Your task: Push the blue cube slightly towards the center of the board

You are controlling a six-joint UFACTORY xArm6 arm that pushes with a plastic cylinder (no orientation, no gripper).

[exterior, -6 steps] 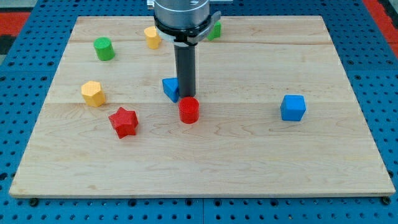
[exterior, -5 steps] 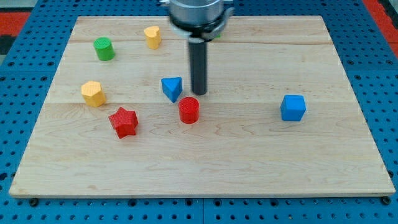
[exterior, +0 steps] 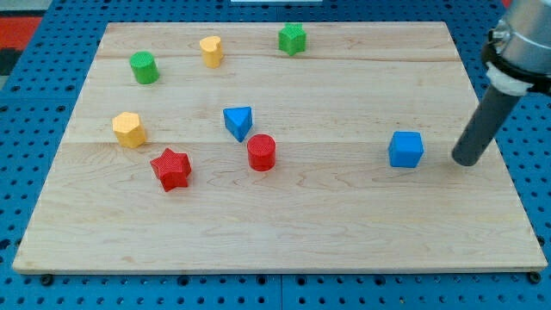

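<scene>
The blue cube [exterior: 405,149] sits on the wooden board [exterior: 344,215] at the view's right, a little below mid-height. My tip [exterior: 467,161] rests on the board just to the right of the cube, with a small gap between them. The dark rod rises up and to the right toward the view's upper right corner.
A blue triangular block [exterior: 238,121] and a red cylinder [exterior: 261,152] sit near the board's centre. A red star [exterior: 170,168] and a yellow block [exterior: 129,129] lie at the left. A green cylinder [exterior: 144,67], a yellow block [exterior: 211,51] and a green block [exterior: 292,39] lie along the top.
The rod has swept from beside the blue triangular block and red cylinder at the centre to the right of the blue cube. No block has moved.
</scene>
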